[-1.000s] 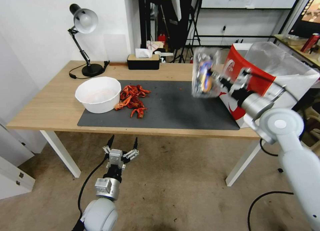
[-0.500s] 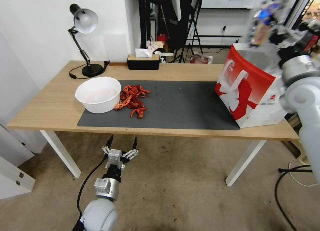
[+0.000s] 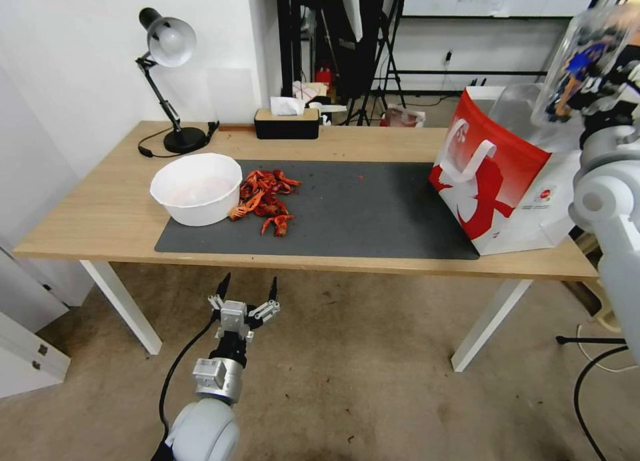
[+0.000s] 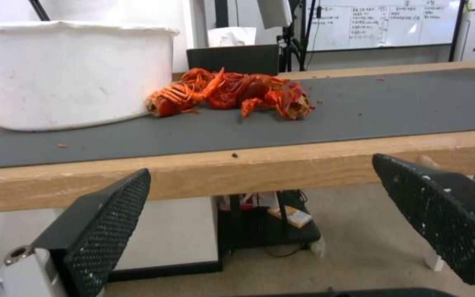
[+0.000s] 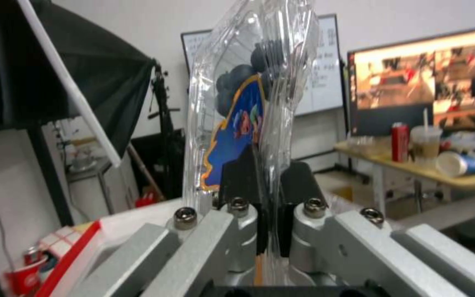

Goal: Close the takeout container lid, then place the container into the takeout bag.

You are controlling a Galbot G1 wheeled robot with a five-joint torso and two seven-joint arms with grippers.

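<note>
My right gripper (image 3: 600, 81) is shut on the container (image 3: 587, 54), a clear clamshell with dark blueberries and a blue label. It holds the box on edge in the air above the far right side of the takeout bag (image 3: 500, 181). In the right wrist view the black fingers (image 5: 243, 177) pinch the container (image 5: 248, 103) flat, and the takeout container lid (image 5: 204, 115) is pressed shut against the tray. The red-and-white bag stands open-topped on the table's right end. My left gripper (image 3: 247, 294) hangs open below the table's front edge, its pads (image 4: 111, 214) wide apart.
A white bowl (image 3: 197, 188) and a heap of red crayfish shells (image 3: 267, 198) sit on the dark mat (image 3: 373, 208). A desk lamp (image 3: 170, 44) and a black tissue box (image 3: 287, 122) stand at the back of the wooden table (image 3: 80, 214).
The right arm swung the container up, over the bag's top, and then right and slightly down. The left arm has barely moved.
</note>
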